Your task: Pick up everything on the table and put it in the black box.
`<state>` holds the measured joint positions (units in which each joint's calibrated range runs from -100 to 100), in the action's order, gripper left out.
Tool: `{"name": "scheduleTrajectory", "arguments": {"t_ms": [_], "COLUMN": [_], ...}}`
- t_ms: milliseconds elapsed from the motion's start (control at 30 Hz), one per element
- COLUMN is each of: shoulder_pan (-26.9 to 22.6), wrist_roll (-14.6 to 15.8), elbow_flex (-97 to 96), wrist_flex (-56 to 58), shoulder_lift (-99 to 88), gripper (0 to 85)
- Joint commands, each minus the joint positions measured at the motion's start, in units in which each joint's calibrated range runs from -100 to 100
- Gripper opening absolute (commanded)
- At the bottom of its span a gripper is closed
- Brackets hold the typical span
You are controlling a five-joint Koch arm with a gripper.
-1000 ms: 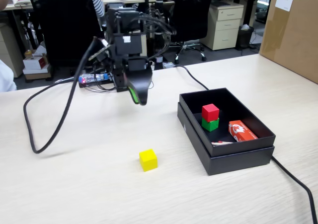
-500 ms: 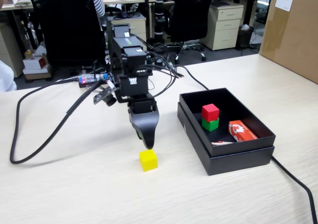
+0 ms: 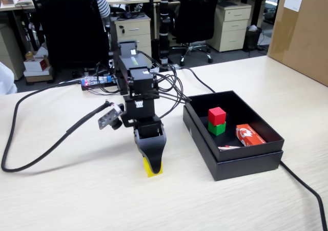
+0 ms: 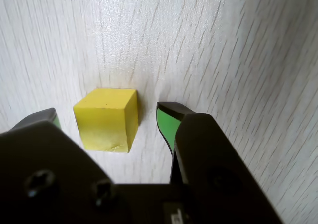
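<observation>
A yellow cube (image 3: 152, 171) (image 4: 106, 119) rests on the pale wood table (image 3: 72, 200), mostly hidden behind the gripper in the fixed view. My gripper (image 3: 154, 165) (image 4: 108, 115) is lowered over it and open. In the wrist view, one green-padded fingertip (image 4: 166, 122) stands to the right of the cube with a small gap, the other at its left. The black box (image 3: 246, 162) lies to the right in the fixed view. Inside it a red cube (image 3: 217, 115) sits on a green cube (image 3: 217, 128).
A red-orange packet (image 3: 248, 134) lies in the box. A big brown carton (image 3: 302, 31) stands at the back right. Black cables run over the table at the left (image 3: 51, 141) and past the box at the right (image 3: 307, 190). Office chairs and desks are behind.
The arm has swung forward and down from mid-air at the back, and its open jaws now straddle the yellow cube. The cubes in the box have not moved.
</observation>
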<state>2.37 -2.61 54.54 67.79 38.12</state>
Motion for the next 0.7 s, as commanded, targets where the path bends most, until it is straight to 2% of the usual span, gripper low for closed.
{"name": "scheduleTrajectory", "arguments": {"t_ms": [0,100,167,200,400,467,600,667], "shoulder_pan": [0.1,0.2,0.4,0.4,0.0,-1.2,-4.6,-8.5], "wrist_roll": [-0.4,0.3,0.6,0.6,1.1,1.6,2.7,3.9], "elbow_flex": [5.2,6.7,8.0,8.2,1.6,-4.0,-12.4,-18.2], "wrist_flex": [1.3,1.3,1.3,1.4,1.6,1.6,1.6,1.6], "shoulder_lift": [-1.1,-0.9,-0.9,-1.1,-14.1,-24.4,-40.1,-51.3], "gripper": [32.8,16.5,2.7,0.9,0.9,0.9,0.9,0.9]}}
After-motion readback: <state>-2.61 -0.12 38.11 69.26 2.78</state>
